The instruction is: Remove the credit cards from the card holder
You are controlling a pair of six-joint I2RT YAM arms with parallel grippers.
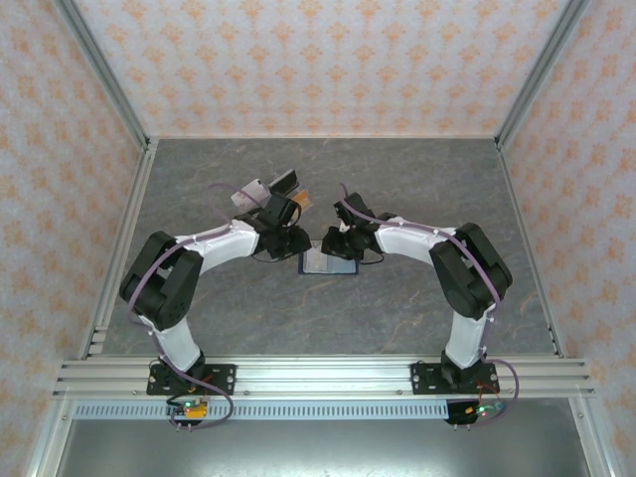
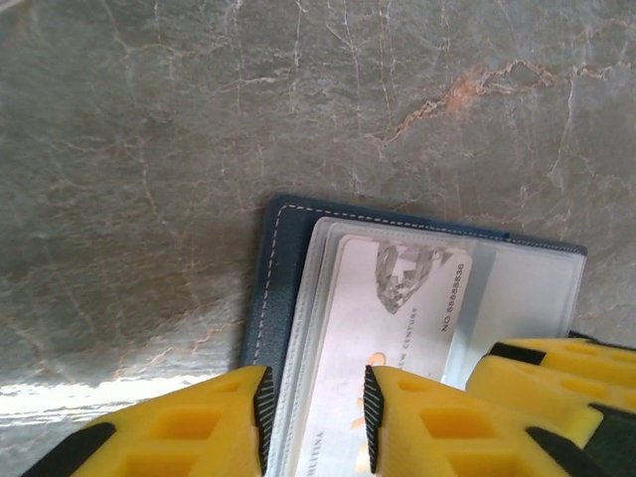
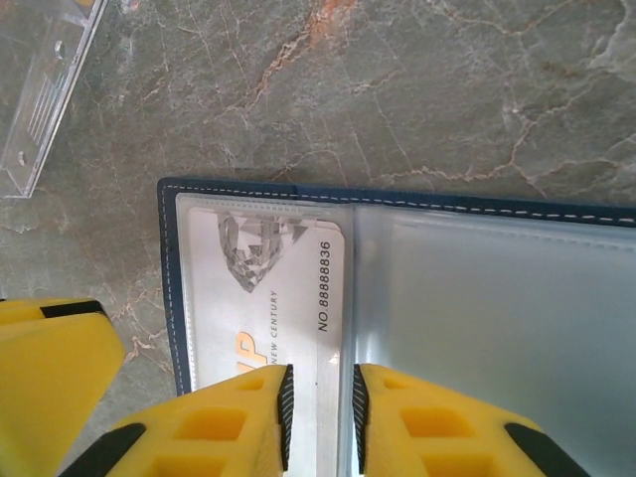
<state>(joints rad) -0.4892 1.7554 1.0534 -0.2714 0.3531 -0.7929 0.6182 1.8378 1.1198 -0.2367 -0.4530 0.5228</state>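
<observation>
The card holder [image 3: 497,318] lies opened flat on the grey marbled table [image 1: 447,179], near its middle and between my two arms, navy border up with pale stitching along the edge; from overhead it is a small dark rectangle [image 1: 328,263]. One credit card [image 3: 268,288] sits in the clear pocket on the left half, white with a diamond picture and a printed number; more clear sleeves are stacked at its edge in the left wrist view. The right gripper [image 3: 320,412] is low over the holder, its yellow fingers drawn to a narrow gap that straddles the card's right edge; whether they pinch it I cannot tell. The left gripper [image 2: 315,417] stands at the holder's outer side with a somewhat wider gap, sleeve edges and card between the pads; grip or mere straddle, I cannot tell. The two grippers are just beside each other. A clear acrylic stand [image 1: 260,189] lies apart, farther back on the left.
</observation>
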